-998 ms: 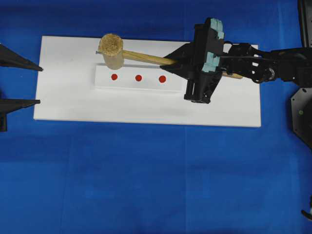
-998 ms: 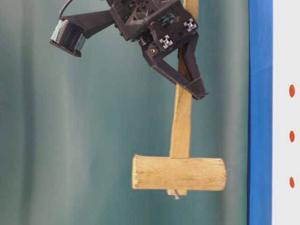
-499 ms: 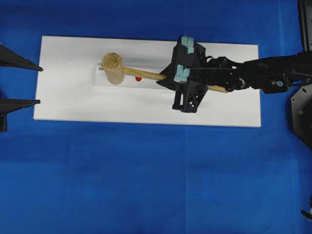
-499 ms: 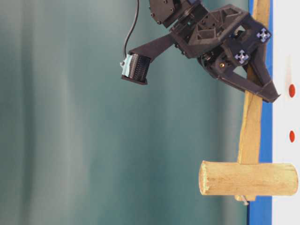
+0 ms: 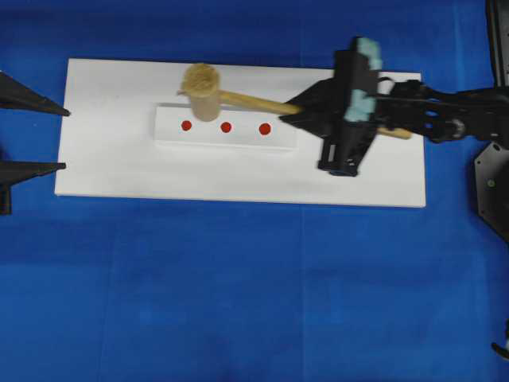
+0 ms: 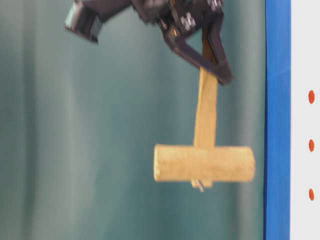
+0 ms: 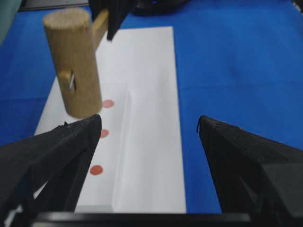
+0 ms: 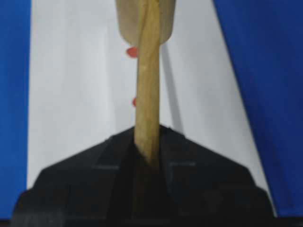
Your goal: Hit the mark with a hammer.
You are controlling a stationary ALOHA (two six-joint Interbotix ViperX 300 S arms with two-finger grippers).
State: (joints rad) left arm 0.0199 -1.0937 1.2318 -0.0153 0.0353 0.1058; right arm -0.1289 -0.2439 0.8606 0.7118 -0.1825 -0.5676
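hammer up, head short of the mark

your right gripper (image 5: 306, 109) is clenched on the hammer (image 5: 202, 90) handle, long axis along the strip (image 5: 238, 140). the head hangs clear above the board (image 5: 103, 159), over the strip's far edge between two smaller dots. the mark (image 5: 265, 128), the largest dot, lies nearer your gripper. left gripper (image 7: 147, 137) rests released, well apart.
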